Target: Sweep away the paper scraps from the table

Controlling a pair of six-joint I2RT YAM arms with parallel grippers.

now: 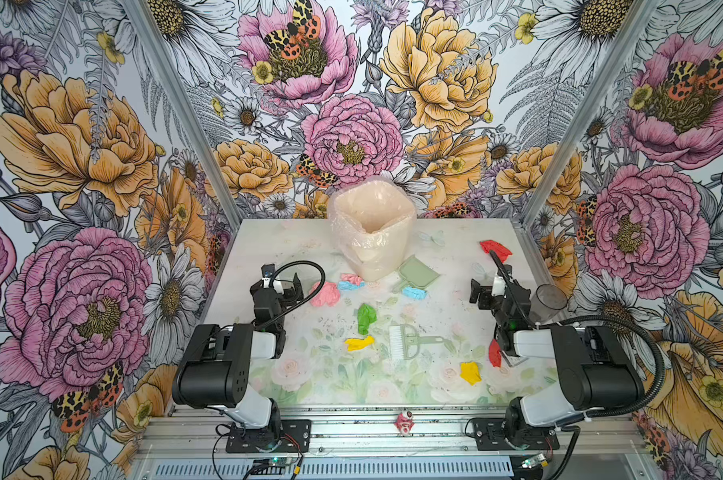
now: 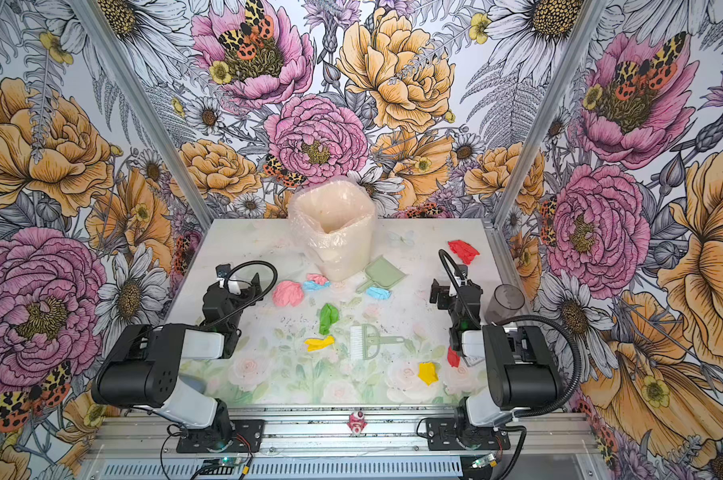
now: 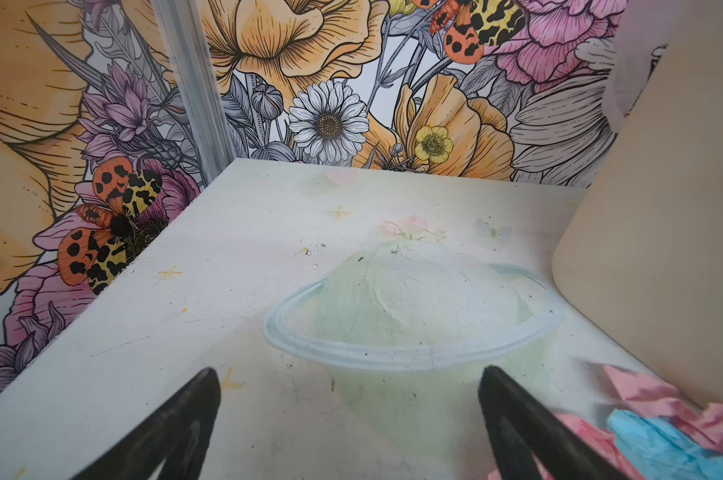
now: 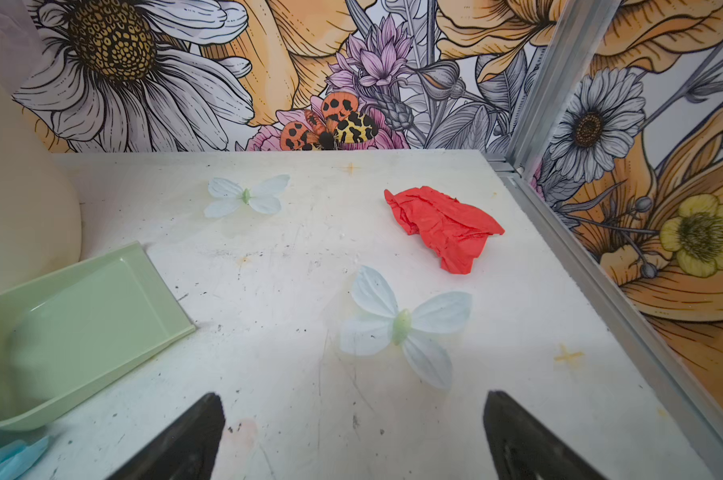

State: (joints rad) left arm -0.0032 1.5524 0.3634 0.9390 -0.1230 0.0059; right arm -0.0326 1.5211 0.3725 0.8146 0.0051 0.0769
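Top views, scraps: the paper scraps are strewn over the table, mostly between the two arms; one red scrap is set apart by the far right corner.
Top views, tools: the brush is seen lying mid-table and the dustpan beside the lined bin; neither is held.
Top views, grippers: the left gripper and right gripper are seen spread wide and empty.
Left wrist view: nothing is caught between the parted jaws; a pink and blue cluster is found just beside one finger, on the bin's side.
Right wrist view: the jaws are parted and empty; the red scrap is seen ahead, well apart; the dustpan is near, off to one side.
Handling: the scraps are judged featherlight, soft, and easily crushed or scattered; they are better pushed by bristles than pinched, the brush being taken by its stiff handle.
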